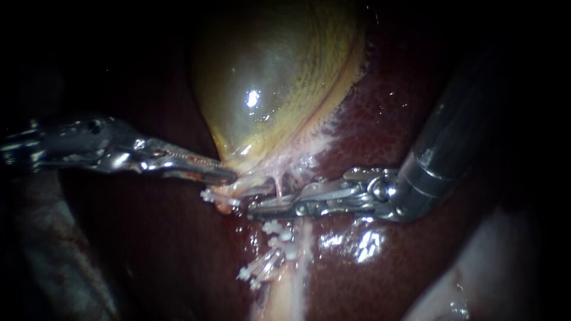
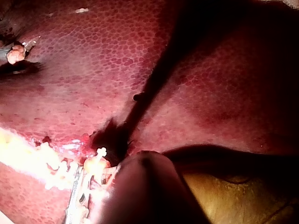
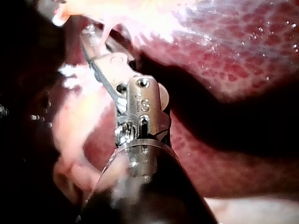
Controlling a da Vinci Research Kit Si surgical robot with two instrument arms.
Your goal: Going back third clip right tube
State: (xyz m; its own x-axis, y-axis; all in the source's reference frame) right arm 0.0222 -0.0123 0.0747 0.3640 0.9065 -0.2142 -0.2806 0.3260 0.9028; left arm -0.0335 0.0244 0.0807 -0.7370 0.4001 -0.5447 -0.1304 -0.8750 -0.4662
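Left instrument [image 1: 229, 175] — claw clamped on the gallbladder [image 1: 273, 77] at its neck; right instrument [image 1: 253, 208] — claw open, beside the tube [image 1: 278, 187].

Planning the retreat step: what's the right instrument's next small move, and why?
Probably ease the right instrument straight back along its own shaft. Its tip lies just above the white clips, and a thin pale strand runs down to it, so a sideways pull might snag. The left instrument holds pale tissue under the gallbladder.
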